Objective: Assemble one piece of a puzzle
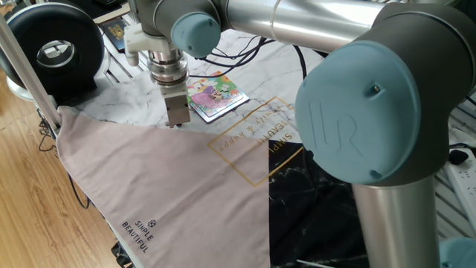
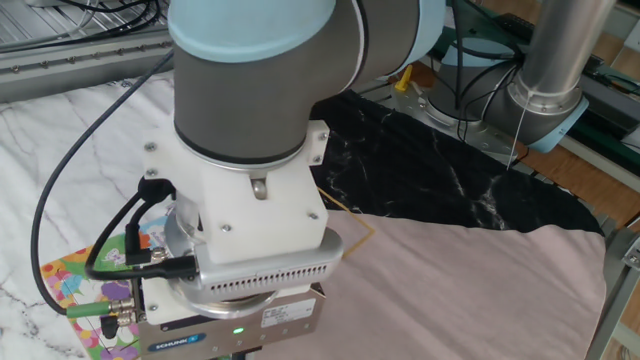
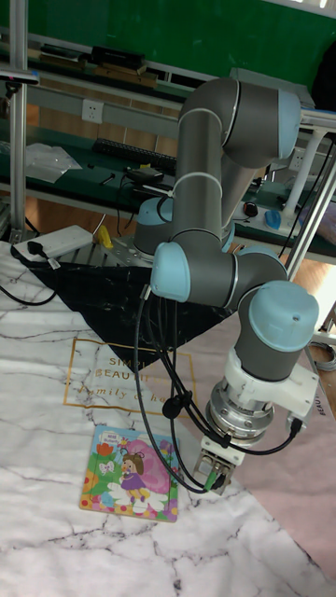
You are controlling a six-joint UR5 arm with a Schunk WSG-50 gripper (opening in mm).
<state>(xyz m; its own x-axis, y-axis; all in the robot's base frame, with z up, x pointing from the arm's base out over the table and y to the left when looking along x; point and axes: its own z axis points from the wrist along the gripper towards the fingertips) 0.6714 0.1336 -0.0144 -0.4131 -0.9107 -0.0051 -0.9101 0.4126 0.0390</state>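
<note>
The grey two-finger end effector (image 1: 176, 120) hangs low over the pinkish-grey cloth (image 1: 149, 186) on the marble bench (image 3: 56, 550), apparently at the pick-up step. The bright cartoon puzzle board (image 3: 132, 473) lies just beside it. I cannot tell whether its fingers are clenched; the pale piece is not visible. Next it must carry the piece across.

The white marble surface (image 3: 56, 550) holds the puzzle (image 3: 131, 473) just beside the tool (image 3: 216, 481), a pink cloth (image 1: 171, 186) under it, and a black cloth (image 3: 103, 284) farther off.
</note>
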